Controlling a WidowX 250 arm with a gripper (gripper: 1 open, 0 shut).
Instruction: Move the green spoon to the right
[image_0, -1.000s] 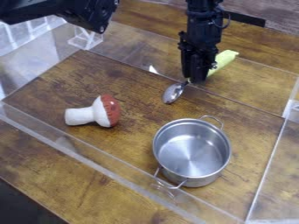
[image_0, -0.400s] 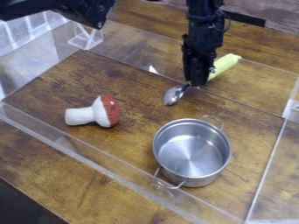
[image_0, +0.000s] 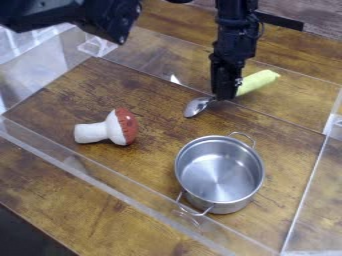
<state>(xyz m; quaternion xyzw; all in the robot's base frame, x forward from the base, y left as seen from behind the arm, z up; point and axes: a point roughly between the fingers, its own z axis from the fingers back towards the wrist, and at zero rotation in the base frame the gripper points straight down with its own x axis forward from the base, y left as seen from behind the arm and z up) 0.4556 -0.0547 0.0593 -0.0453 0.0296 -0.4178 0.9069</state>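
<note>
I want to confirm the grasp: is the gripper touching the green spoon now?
Touching. In the camera view the gripper points down onto the green spoon and covers the middle of its handle, with no gap visible between them.

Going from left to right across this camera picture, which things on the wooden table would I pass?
Toy mushroom → steel pot. The green spoon and the gripper holding it overlap the pot's span, so I leave them out.

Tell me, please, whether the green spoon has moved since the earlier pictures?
Yes. The green spoon has swung: its handle end now points further right, while its bowl stays at about the same spot above the pot.
</note>
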